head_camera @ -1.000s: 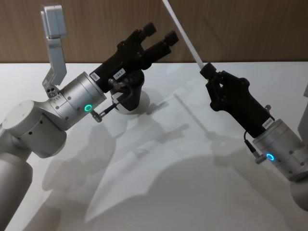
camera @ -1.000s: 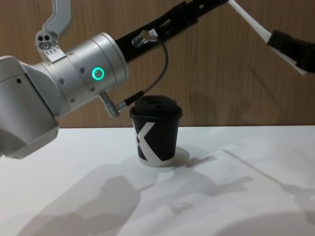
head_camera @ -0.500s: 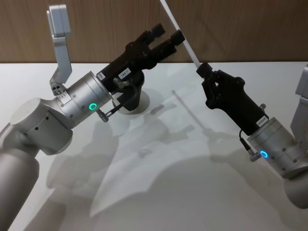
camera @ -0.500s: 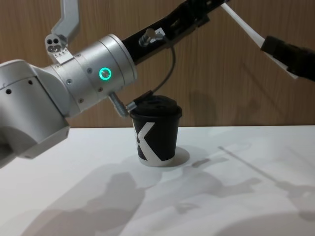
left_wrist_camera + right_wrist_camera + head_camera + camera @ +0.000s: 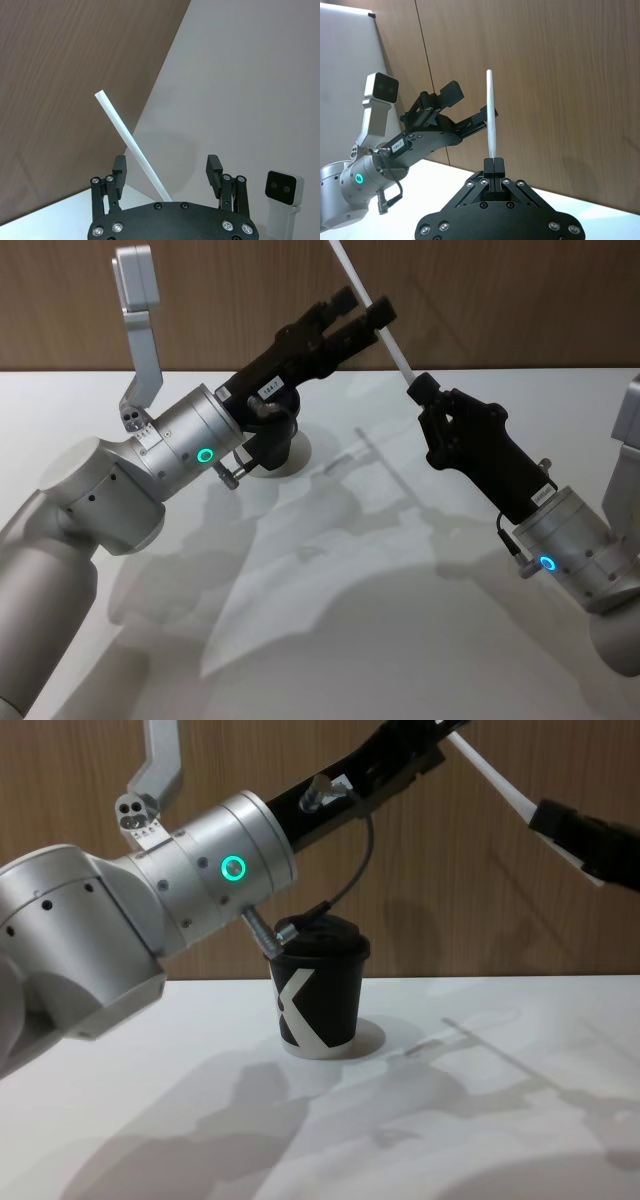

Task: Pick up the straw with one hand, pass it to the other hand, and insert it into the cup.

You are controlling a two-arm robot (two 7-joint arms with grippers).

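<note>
My right gripper point(image 5: 418, 388) is shut on the lower end of the straw point(image 5: 352, 268), a thin white tube held slanting up above the table. In the right wrist view the straw point(image 5: 491, 115) rises straight out of the shut right gripper point(image 5: 494, 163). My left gripper point(image 5: 362, 308) is open, raised high, and its fingers straddle the straw's middle. Seen from the left wrist, the straw point(image 5: 131, 145) lies between the spread fingers of the left gripper point(image 5: 166, 167), nearer one of them. The cup point(image 5: 325, 1000), black with a lid and a white mark, stands on the table under my left arm.
The white table point(image 5: 400, 620) spreads out in front of the cup. A brown wood-panel wall point(image 5: 450, 910) closes the back. My left wrist's black cable point(image 5: 350, 880) hangs just above the cup's lid.
My left gripper has risen and moved right until its open fingers reach around the straw. My right gripper has held the straw almost still, shifting slightly left.
</note>
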